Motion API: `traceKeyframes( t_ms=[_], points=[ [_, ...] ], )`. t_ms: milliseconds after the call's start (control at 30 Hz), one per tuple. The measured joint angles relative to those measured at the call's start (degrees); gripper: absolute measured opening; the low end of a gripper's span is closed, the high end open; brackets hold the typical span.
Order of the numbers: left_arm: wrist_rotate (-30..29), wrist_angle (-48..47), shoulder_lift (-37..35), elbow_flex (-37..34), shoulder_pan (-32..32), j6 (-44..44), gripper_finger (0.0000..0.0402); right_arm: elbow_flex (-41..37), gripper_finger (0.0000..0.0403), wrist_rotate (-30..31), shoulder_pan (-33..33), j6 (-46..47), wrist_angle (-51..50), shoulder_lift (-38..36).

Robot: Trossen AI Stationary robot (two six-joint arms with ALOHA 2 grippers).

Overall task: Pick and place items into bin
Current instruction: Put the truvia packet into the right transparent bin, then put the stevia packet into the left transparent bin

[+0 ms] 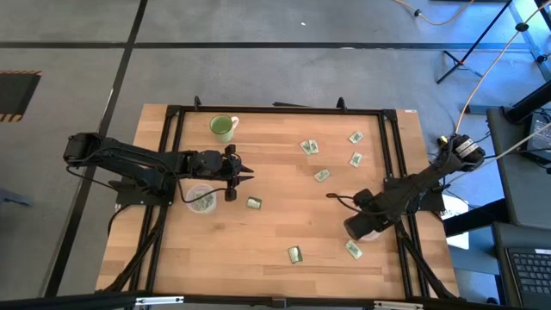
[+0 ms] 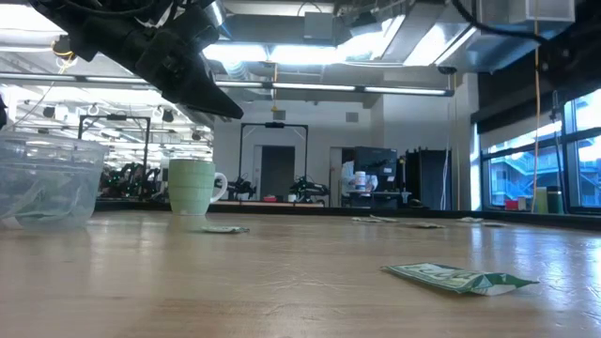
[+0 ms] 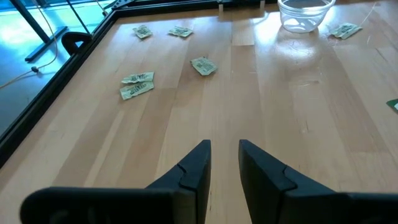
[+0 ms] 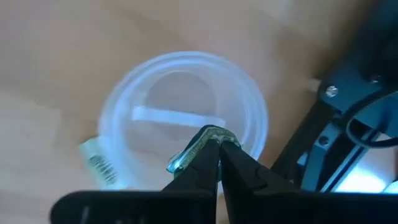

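Observation:
Green-and-white packets lie flat on the wooden table: a cluster toward the far right [image 1: 321, 175] [image 3: 137, 84], one by the left bin [image 1: 254, 203], and two near the near edge [image 1: 295, 254] [image 2: 451, 277]. A clear bin [image 1: 191, 191] [image 2: 47, 183] on the left holds some packets. A second clear bin [image 4: 186, 57] [image 3: 292, 23] stands under my right gripper [image 4: 217, 144] [image 1: 360, 226], which is shut on a packet. My left gripper [image 3: 225, 144] [image 1: 245, 176] [image 2: 235, 113] hangs in the air beside the left bin, narrowly open and empty. My right gripper pinches one packet by its end [image 4: 210, 133] between the two fingertips, coming from above and pointing down. The packet shows edge-on and slants away beside one finger to its free end [image 4: 175, 167]. It is lifted clear, above the inside of the right bin.
A light-green mug [image 1: 223, 127] [image 2: 192, 186] stands near the far left. One packet [image 4: 96, 163] [image 1: 353, 250] lies on the table just outside the right bin. A black frame [image 1: 275, 109] [image 4: 323, 155] runs round the table's edges. Bare wood lies in the middle.

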Motion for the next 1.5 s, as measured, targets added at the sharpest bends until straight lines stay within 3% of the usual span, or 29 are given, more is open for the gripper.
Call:
traceKeyframes(
  t_ms=[367, 633, 1033, 1300, 1500],
  points=[
    [0.0, 0.0, 0.0, 0.0, 0.0, -0.5, 0.0077, -6.6, 0.0014, 0.0, 0.2, 0.7, 13.0, 0.0],
    [0.0, 0.0, 0.0, 0.0, 0.0, -0.5, 0.0077, -9.6, 0.0023, 0.0, 0.2, 0.7, 15.6, 0.0],
    [0.0, 0.0, 0.0, 0.0, 0.0, -0.5, 0.0077, -9.6, 0.0115, -0.4, 0.2, 0.6, 15.8, 0.0],
    [0.0, 0.0, 0.0, 0.0, 0.0, -0.5, 0.0077, -8.6, 0.0123, -0.5, 0.2, 0.6, 16.2, 0.0],
    [0.0, 0.0, 0.0, 0.0, 0.0, -0.5, 0.0077, -1.8, 0.0123, -0.4, 0.2, -2.5, 14.7, 0.0]
  ],
)
